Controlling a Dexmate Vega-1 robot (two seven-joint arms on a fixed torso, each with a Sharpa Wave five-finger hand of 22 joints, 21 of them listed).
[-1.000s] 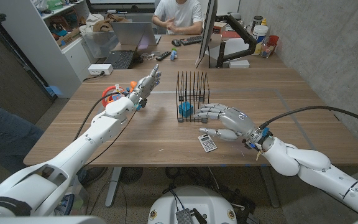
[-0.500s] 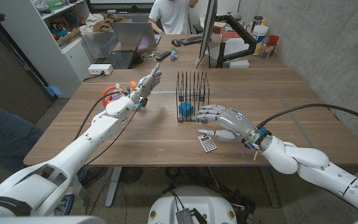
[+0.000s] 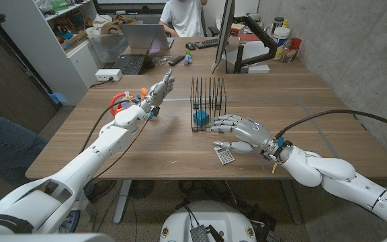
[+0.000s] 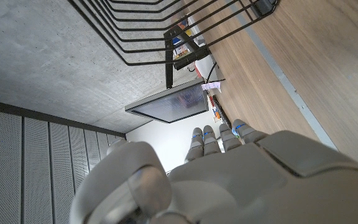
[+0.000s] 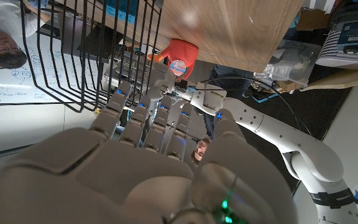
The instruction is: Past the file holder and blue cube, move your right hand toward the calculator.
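The right hand (image 3: 242, 132), fingers loosely apart and holding nothing, is hovering just beside the calculator (image 3: 224, 155), which is lying near the blue cube (image 3: 200, 118) and file holder (image 3: 208, 101). It is probably not touching; lowering gently would suit.

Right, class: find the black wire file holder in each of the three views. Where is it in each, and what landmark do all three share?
Head view: the file holder stands mid-table, just behind the blue cube.
Left wrist view: the file holder is beyond the left hand, against the concrete wall.
Right wrist view: the file holder is just past the right hand.
Shared landmark: the wooden table.
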